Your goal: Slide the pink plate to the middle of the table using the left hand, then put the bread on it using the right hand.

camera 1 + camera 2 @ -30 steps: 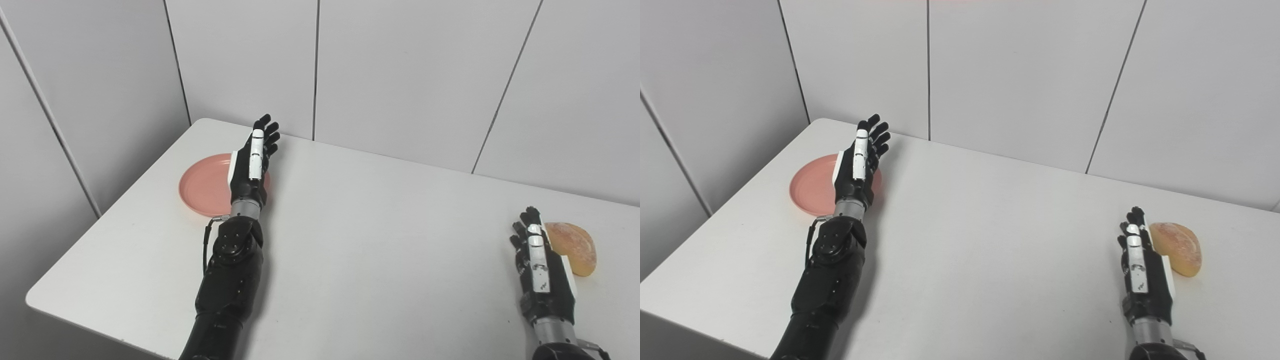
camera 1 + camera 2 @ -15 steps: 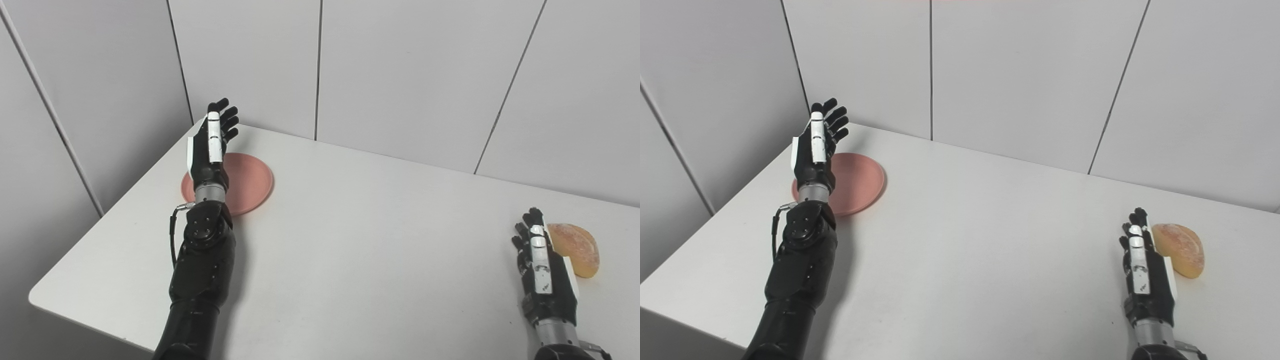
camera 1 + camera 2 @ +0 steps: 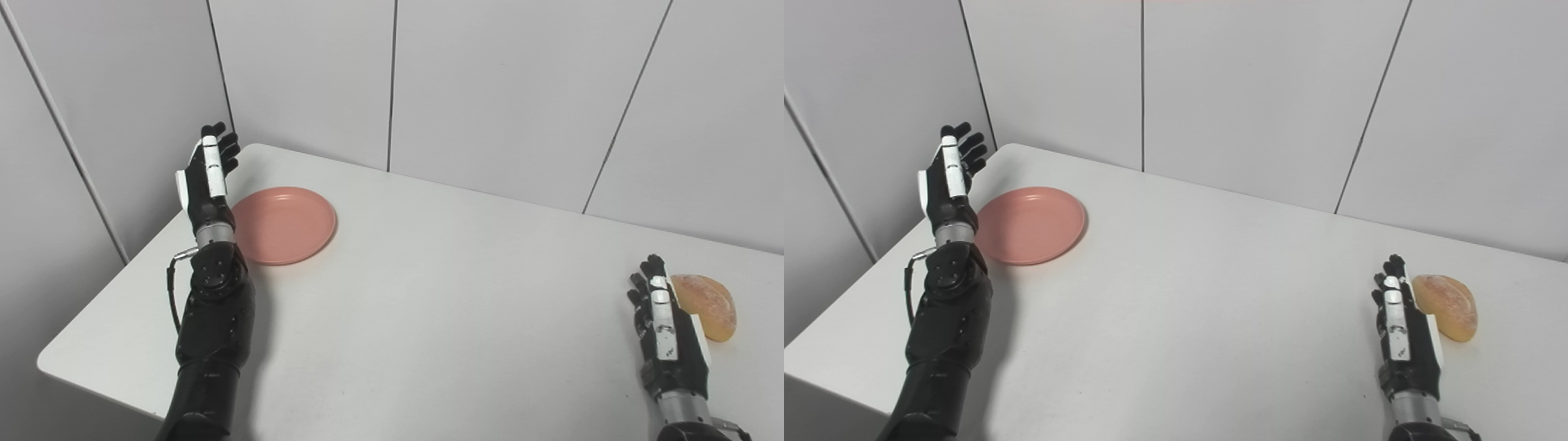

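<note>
Swinging out from above the plate [image 3: 283, 224], the left robot hand [image 3: 207, 177] now hangs just beyond its left rim, fingers spread, holding nothing. Nothing is done yet: the plate sits at the worktop's [image 3: 429, 294] far-left corner, bread [image 3: 707, 305] far right of it, beside the released right robot hand [image 3: 667, 334].

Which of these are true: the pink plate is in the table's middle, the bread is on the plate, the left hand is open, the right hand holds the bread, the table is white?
1. The pink plate sits mid-table. False: it lies near the far left corner of the table.
2. The bread is on the plate. False: it lies on the table at the right.
3. The left hand is open. True.
4. The right hand holds the bread. False: it is open beside it.
5. The table is white. True.
</note>
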Available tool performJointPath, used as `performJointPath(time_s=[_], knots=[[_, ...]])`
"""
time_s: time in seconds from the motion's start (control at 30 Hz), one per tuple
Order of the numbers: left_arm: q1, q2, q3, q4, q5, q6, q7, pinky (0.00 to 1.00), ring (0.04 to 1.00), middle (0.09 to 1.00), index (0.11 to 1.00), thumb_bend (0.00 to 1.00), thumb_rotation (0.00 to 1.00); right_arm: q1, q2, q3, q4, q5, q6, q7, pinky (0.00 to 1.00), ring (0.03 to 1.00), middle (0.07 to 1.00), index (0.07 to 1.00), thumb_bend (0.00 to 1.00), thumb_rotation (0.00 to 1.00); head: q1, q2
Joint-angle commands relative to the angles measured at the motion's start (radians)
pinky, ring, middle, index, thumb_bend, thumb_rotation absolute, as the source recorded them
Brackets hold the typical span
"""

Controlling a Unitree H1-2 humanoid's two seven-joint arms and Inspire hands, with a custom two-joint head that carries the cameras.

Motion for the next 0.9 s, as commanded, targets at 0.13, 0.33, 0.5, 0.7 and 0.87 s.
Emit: performJointPath(time_s=[0.13, 0.33, 0.5, 0.7, 0.87], knots=[[-0.023, 0.055, 0.015, 0.050, 0.016, -0.059, 0.017, 0.83, 0.805, 0.793, 0.796, 0.59, 1.00, -0.004, 0.001, -0.006, 0.004, 0.003, -0.042, -0.001, 1.00, 0.976, 0.985, 0.978, 0.50, 0.91, -0.001, 0.000], [-0.017, 0.070, 0.026, 0.105, 0.019, -0.080, 0.037, 0.83, 0.805, 0.799, 0.794, 0.57, 1.00, -0.003, 0.006, -0.011, -0.002, 0.007, -0.039, -0.006, 1.00, 0.966, 0.971, 0.964, 0.50, 0.89, 0.002, 0.001], [-0.016, 0.076, 0.008, 0.151, 0.028, -0.095, 0.032, 0.83, 0.806, 0.799, 0.792, 0.55, 1.00, 0.000, 0.006, -0.011, -0.010, 0.008, -0.039, -0.004, 1.00, 0.965, 0.970, 0.963, 0.49, 0.89, 0.002, 0.003], [-0.024, 0.077, -0.006, 0.209, -0.004, -0.091, 0.007, 0.83, 0.815, 0.804, 0.793, 0.58, 1.00, 0.003, 0.011, -0.014, -0.023, 0.007, -0.025, -0.014, 1.00, 0.958, 0.956, 0.947, 0.49, 0.87, 0.002, 0.004], [-0.031, 0.070, -0.014, 0.234, -0.018, -0.087, -0.013, 0.83, 0.817, 0.797, 0.783, 0.58, 1.00, 0.003, 0.007, -0.010, -0.027, 0.009, -0.023, -0.005, 1.00, 0.964, 0.961, 0.950, 0.49, 0.88, 0.002, 0.006]])
